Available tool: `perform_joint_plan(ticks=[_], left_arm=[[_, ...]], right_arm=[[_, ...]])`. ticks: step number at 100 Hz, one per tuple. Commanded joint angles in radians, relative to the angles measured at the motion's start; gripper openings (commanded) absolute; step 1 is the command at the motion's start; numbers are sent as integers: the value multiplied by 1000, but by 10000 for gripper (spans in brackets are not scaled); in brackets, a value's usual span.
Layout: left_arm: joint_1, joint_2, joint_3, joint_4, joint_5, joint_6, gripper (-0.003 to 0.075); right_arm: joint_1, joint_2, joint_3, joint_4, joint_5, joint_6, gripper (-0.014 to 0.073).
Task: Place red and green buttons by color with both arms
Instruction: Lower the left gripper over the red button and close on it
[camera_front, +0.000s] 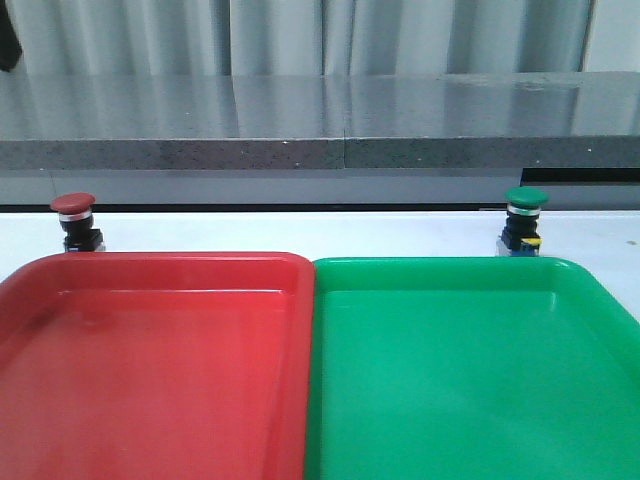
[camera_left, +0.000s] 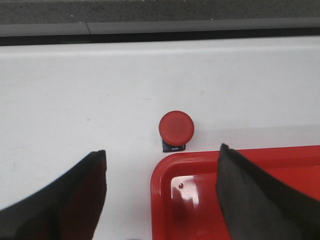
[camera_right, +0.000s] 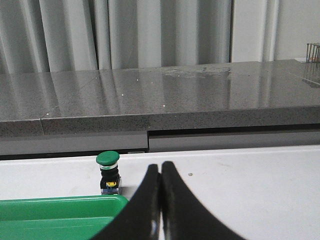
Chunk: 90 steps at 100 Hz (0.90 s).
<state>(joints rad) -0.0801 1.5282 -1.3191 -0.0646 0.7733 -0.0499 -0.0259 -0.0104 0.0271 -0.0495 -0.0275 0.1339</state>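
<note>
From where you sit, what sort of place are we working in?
Probably a lab or test bench, not a home: a plain white table holding just a red tray, a green tray, and two industrial push-buttons, with a grey stone-look counter and curtains behind.

Even, bright indoor light throughout; soft pale reflections streak the grey counter (camera_front: 330, 110) and the red tray (camera_front: 150, 360) floor, with a small glare patch on its corner in the left wrist view. Shadows faint, hugging the red button (camera_left: 176, 127) at 6 o'clock. Left gripper fingers (camera_left: 75, 195) sit blurred and dark at close range; the front view is slightly soft.
</note>
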Motion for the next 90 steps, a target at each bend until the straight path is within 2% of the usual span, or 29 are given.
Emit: perform_joint_plan(ticks=[1,32,90], left_arm=[[-16,26,-81,-10,-26,5,461],[-16,226,-229,-54,123,5,461],[-16,426,-318,-91,119,6,461]], right_arm=[[-8,-23,-18,-10,-72,-6,-64],[-8,-23,-18,-10,-72,-6,-64],[-8,-23,-18,-10,-72,-6,-64]])
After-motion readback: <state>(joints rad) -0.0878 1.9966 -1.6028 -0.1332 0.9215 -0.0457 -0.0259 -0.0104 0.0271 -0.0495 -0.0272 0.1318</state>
